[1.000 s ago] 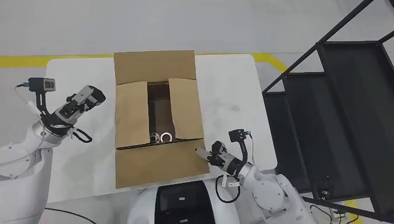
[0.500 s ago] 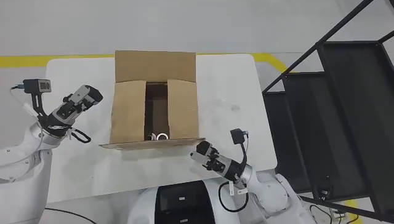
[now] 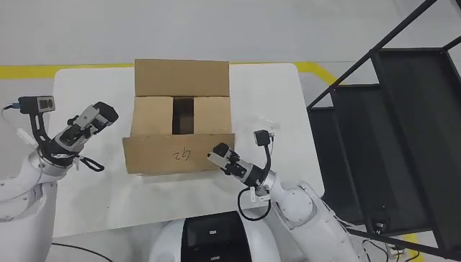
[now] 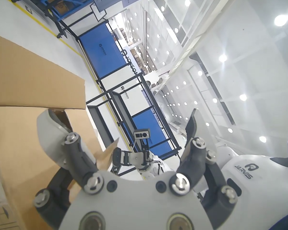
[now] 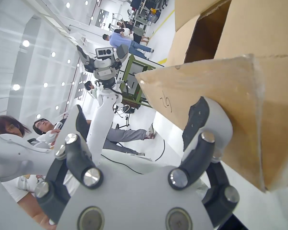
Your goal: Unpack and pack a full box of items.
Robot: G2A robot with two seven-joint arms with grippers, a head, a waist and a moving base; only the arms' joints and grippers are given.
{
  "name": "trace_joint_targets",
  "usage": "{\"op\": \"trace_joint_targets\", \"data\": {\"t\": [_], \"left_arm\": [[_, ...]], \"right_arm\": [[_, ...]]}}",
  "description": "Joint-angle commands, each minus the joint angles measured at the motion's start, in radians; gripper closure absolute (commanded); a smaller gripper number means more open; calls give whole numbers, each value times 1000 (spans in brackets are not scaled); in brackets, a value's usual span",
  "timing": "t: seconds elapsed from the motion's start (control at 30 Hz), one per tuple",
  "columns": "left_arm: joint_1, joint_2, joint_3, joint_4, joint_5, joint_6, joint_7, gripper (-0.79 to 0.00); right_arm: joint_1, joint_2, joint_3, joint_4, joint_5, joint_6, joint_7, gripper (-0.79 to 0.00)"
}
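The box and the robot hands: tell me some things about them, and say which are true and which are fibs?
1. The box sits on a white table. True.
2. Its far flap is folded shut over the top. False: it is open, folded back.
3. The right gripper touches the near flap. True.
4. The left gripper is gripping the box. False: it is open, beside the box and apart from it.

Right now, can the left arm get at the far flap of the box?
Probably yes. The left claw hangs open beside the box, nothing stands between it and the far flap, and the right claw is away at the near flap.
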Motion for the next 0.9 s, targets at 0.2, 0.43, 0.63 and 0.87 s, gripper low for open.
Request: {"op": "trace_joint_targets", "data": {"t": [0.2,0.43,0.63,0.87], "left_arm": [[-23,0,-11,44,-43,22,24,-785],[-219,-4,69,210,11,91,75,-785],[-439,-13,187,446,79,153,39,-785],[-645,-27,297,688,144,157,-48,-785]], "right_arm": [[135,-17,-78,72,-94,56,-63,-785],[189,-25,-129,95,-138,75,-60,-785],[199,-31,-160,111,-154,89,-88,-785],[206,-35,-186,129,-159,89,-114,-785]]}}
